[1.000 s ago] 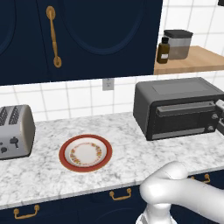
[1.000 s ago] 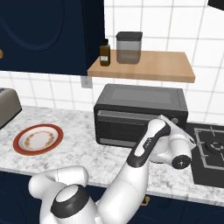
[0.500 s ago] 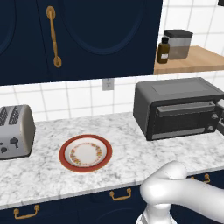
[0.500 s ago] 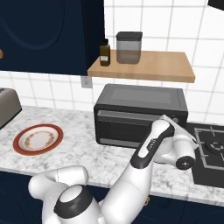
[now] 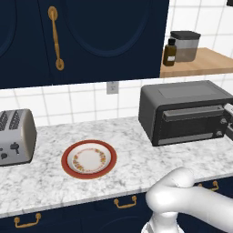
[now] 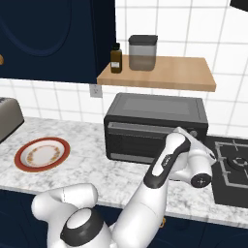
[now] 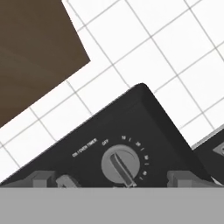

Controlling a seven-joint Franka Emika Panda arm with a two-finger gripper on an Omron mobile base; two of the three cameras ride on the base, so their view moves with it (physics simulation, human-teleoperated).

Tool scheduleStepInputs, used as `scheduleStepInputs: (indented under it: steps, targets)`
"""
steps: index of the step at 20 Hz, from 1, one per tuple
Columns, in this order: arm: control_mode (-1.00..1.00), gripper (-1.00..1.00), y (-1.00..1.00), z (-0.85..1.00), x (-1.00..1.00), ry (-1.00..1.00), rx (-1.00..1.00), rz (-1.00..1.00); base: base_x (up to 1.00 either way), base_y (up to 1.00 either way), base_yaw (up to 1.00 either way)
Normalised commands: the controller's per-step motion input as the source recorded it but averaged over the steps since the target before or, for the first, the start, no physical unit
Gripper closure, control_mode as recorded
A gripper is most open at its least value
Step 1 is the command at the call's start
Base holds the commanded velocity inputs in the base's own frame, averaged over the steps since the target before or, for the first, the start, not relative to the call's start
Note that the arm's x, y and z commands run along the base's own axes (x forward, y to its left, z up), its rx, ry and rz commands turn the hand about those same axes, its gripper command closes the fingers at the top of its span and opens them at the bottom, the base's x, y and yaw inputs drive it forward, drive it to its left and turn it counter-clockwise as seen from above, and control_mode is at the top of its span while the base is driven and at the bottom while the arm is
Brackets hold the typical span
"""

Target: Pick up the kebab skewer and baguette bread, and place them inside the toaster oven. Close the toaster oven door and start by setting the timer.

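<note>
You're on the timer step: toaster oven door (image 6: 145, 139) is closed. Gripper (image 7: 120, 186) jaws apart, straddling the timer knob (image 7: 120, 165). Next, close on it and twist.

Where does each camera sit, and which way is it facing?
Left base view: behind-left, over the marble counter; white arm lower right.
Right base view: behind-right, facing the dark grey boxy toaster oven; arm reaches its right side.
Hand view: on the hand, close on the grey timer knob.
Both base views share oven and red-rimmed plate.

toaster oven (image 7: 144, 131) panel: small white print beside the timer knob (image 7: 120, 165), roughly "ON/OVEN TIMER", "OFF", then numerals too blurred to read.
</note>
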Motion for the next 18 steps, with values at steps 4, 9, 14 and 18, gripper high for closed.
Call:
scheduleStepInputs:
  steps: [4, 9, 14, 18]
  targets:
    - [-1.0, -1.0, -0.13, 0.04, 0.1, 0.0, 0.01, 0.0, 0.0, 0.0, 0.0]
    - [-1.0, -1.0, -0.11, 0.0, 0.07, 0.0, 0.0, 0.0, 0.0, 0.0, 0.0]
    - [-1.0, -1.0, 0.0, -0.02, 0.0, 0.0, 0.0, 0.0, 0.0, 0.0, 0.0]
    - [-1.0, -1.0, 0.04, -0.03, 0.0, 0.0, 0.0, 0.0, 0.0, 0.0, 0.0]
